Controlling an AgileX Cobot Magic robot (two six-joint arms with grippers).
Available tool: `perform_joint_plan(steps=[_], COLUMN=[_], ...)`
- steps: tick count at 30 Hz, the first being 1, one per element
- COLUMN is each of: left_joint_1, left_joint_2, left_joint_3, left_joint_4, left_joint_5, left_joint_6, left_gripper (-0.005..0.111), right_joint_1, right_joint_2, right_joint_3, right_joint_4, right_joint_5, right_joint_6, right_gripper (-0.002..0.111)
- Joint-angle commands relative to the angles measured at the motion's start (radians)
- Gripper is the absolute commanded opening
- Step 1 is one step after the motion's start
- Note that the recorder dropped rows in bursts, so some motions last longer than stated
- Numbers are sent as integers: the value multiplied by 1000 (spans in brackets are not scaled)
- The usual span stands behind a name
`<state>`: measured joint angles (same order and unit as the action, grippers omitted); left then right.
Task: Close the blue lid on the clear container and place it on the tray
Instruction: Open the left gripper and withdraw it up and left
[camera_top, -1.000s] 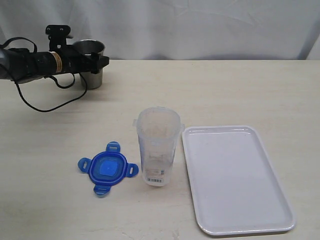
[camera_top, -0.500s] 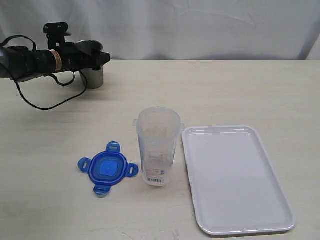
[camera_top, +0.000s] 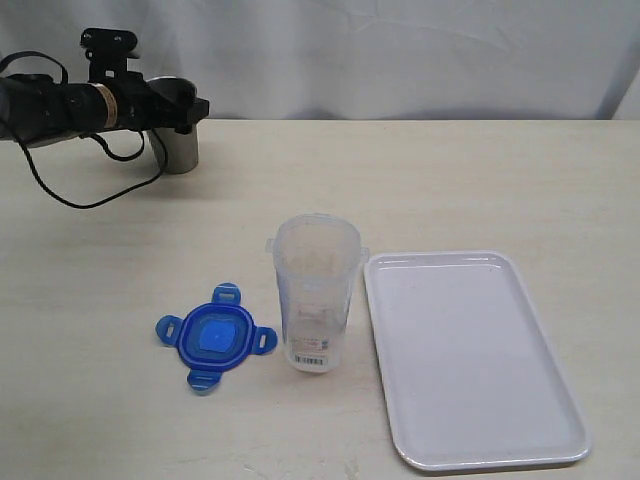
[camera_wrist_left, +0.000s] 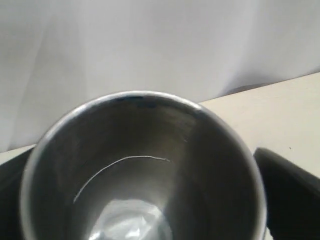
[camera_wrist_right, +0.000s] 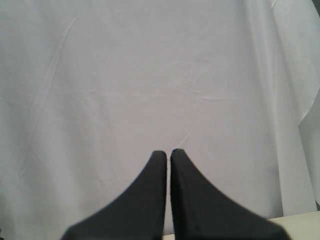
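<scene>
While the blue lid lies beside the clear container, both steps remain.
Left gripper open around steel cup; right gripper closed, empty.

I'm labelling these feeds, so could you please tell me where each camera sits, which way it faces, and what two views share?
Exterior: off the arms, raised before the table, facing the curtain; left gripper is open around the steel cup far-left.
Left wrist: looks into that cup, between the left gripper fingers.
Right wrist: faces the curtain; right gripper shut.
Shared: the steel cup, exterior and left wrist.
</scene>
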<state>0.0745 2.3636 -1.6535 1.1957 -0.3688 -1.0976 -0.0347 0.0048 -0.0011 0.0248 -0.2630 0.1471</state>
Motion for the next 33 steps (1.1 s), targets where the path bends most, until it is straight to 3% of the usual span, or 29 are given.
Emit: perform_joint_plan(steps=[1,27,30,33], left_joint_1=[0,0,0,0], left_joint_2=[-11,-218,-258,-305], left_joint_3=[-5,-5,-5,-5], left_joint_4=[0,-1,40,206], left_joint_5=[-26,-25,-22,-26], left_joint_6=[-7,25,-70,-281], left_gripper=[95,95,95,95], right_joint_1=[3,3,3,3], right_joint_2=[-5,-5,-5,-5], right_joint_3=[1,1,1,1], right_joint_4=[-1,-1,-1,-1], right_joint_5=[0,0,0,0], right_joint_6=[3,3,3,3], right_gripper=[4,4,4,4])
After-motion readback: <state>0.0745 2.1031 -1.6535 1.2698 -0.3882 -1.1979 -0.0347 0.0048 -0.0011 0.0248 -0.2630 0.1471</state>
